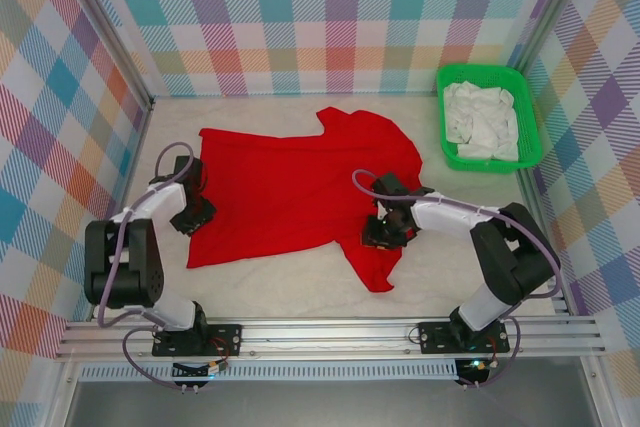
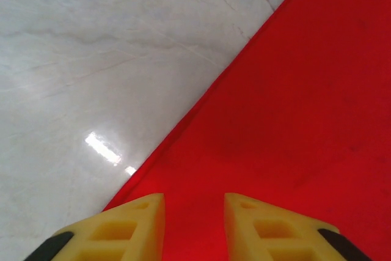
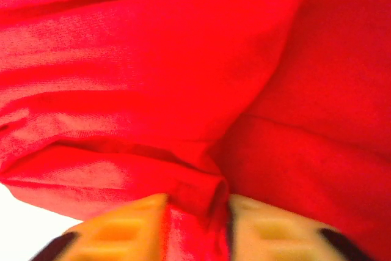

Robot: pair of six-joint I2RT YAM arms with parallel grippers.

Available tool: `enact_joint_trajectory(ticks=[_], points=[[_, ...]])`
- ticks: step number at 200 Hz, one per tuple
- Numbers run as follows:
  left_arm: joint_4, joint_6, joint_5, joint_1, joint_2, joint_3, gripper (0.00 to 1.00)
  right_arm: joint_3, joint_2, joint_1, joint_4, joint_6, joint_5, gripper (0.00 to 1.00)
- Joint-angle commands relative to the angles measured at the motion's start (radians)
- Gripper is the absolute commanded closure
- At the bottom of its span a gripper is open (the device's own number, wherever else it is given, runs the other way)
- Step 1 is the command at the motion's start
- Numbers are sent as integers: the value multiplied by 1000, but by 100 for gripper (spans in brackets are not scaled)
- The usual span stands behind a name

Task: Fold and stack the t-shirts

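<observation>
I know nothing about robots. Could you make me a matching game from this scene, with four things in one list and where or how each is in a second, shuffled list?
Things
1. bright red short-sleeved cloth t-shirt
2. green plastic mesh basket
3. left gripper
4. right gripper

Places or states
A. closing on a raised fold of the shirt
B. far right corner, holding crumpled white cloth
C. spread out across the middle
D. fingers apart over the shirt's edge, beside bare table

Pairs: 1-C, 2-B, 3-D, 4-A
</observation>
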Motion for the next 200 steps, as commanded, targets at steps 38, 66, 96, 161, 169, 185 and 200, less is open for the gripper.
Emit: enact_joint_trajectory(ticks=[38, 66, 96, 161, 169, 185, 200], points=[[81, 13, 21, -17, 106, 26, 76, 15, -109, 57, -101, 18, 50, 98], [83, 16, 10, -16, 117, 22, 77, -14, -211, 89, -119, 27, 29, 100], [89, 19, 8, -16, 129, 19, 79, -57, -288, 124, -102, 40, -45, 100], [103, 20, 18, -23, 143, 8, 81, -97, -293, 299, -118, 84, -73, 89], [102, 22, 18, -25, 145, 7, 81, -103, -283, 327, -111, 97, -72, 85], [101, 23, 18, -27, 147, 7, 81, -105, -261, 377, -106, 120, -59, 74], [100, 25, 17, -30, 151, 9, 81, -98, -245, 414, -109, 138, -41, 64]])
